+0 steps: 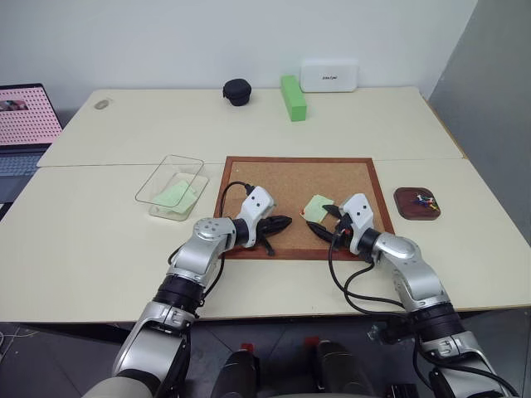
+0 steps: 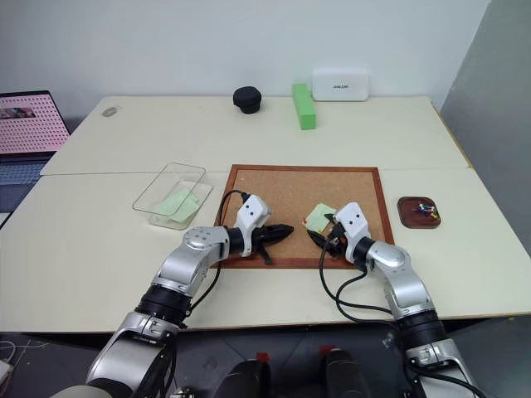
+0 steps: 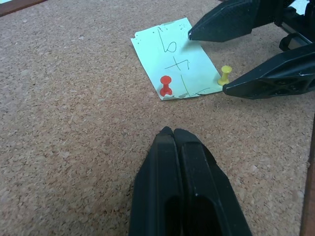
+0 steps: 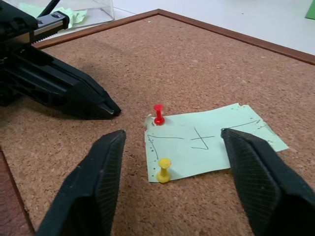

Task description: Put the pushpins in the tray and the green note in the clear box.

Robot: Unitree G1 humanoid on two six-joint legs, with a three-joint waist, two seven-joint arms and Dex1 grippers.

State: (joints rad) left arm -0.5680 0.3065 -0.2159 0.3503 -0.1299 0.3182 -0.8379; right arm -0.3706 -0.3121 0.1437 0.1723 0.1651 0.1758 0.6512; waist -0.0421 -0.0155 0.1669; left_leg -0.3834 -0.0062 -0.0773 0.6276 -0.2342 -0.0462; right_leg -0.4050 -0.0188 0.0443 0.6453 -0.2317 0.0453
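Right gripper (image 4: 170, 172), fingers apart, straddles the yellow pushpin (image 4: 164, 169) pinning the green note (image 4: 211, 143) to the cork board (image 1: 249, 178) (a red pushpin (image 4: 158, 114) holds the other corner). Pin-pulling step: next, pinch yellow's head. Left gripper (image 3: 172, 135) waits, fingers together.

left arm: bent inward, black two-fingered left gripper (image 1: 280, 222) pointing to 3 o'clock, fingers pressed together
right arm: black two-fingered right gripper (image 4: 172, 182) pointing to 10 o'clock, fingers spread apart
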